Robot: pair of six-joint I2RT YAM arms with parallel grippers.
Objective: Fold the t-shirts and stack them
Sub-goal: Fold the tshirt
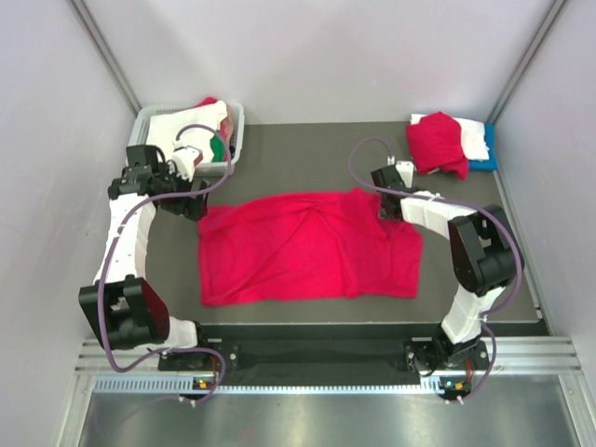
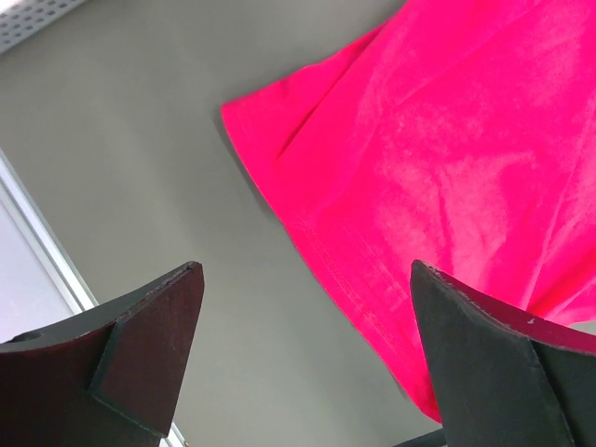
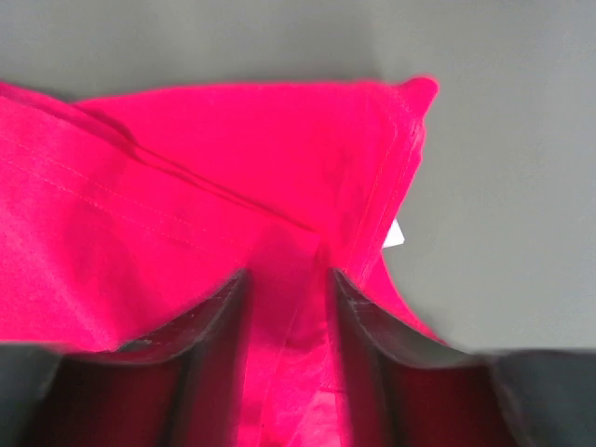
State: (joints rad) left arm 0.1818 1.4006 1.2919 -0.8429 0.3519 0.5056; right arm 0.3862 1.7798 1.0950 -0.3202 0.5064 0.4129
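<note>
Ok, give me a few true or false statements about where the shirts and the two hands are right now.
The left hand is open and holds nothing. True.
The spread red t-shirt lies inside the tub. False: it lies on the table, outside it.
Red cloth sits between the fingers of the right hand. True.
The far-right pile has a blue shirt on top. False: a crumpled red shirt tops it, over a white shirt and the blue one.

light: bright, even, overhead | shadows: soft, faint on dark grey worktop (image 1: pixel 307 158) | focus: top view sharp; black right claw (image 3: pixel 289 279) blurred close-up | colour: bright red cloth t-shirt (image 2: pixel 447 140) glows pink
</note>
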